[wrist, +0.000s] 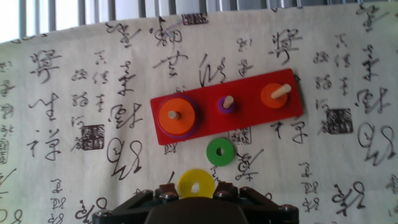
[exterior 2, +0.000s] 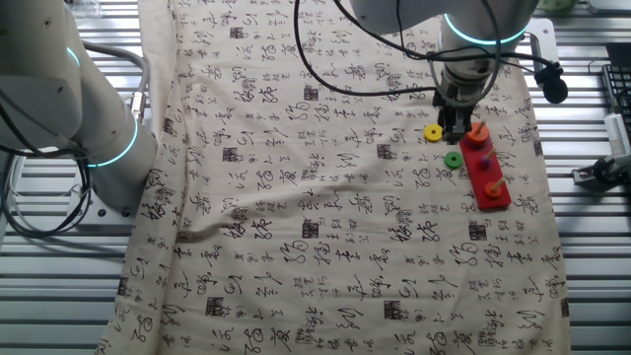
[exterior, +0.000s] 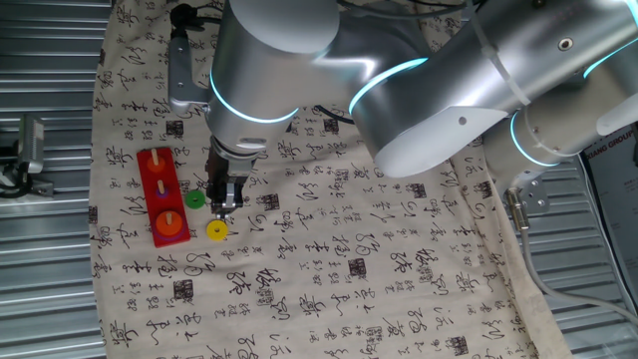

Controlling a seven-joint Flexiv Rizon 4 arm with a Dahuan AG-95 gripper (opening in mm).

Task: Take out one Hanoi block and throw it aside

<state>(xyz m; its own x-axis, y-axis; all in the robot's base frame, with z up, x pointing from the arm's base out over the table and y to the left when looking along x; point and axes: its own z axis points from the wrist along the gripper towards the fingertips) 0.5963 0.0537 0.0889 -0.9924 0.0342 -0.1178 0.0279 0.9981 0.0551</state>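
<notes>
The yellow Hanoi block [exterior: 216, 230] lies flat on the printed cloth, off the red peg board [exterior: 159, 170]. It also shows in the other fixed view [exterior 2: 433, 133] and at the bottom of the hand view [wrist: 195, 185]. My gripper [exterior: 225, 205] hovers just above and beside it, between the block and the board, and its jaws stand apart with nothing held. In the hand view the block shows in the gap between the two dark fingertips [wrist: 166, 191]. A green ring [wrist: 219, 152] lies on the cloth between the block and the board.
The red board [wrist: 249, 121] has three pegs: a large orange ring [wrist: 177, 115] on a purple one, a small purple ring [wrist: 227, 104], and a small orange ring [wrist: 275, 94]. The wrinkled cloth [exterior 2: 325, 197] covers the table. A second arm [exterior 2: 99, 148] stands at the cloth's edge.
</notes>
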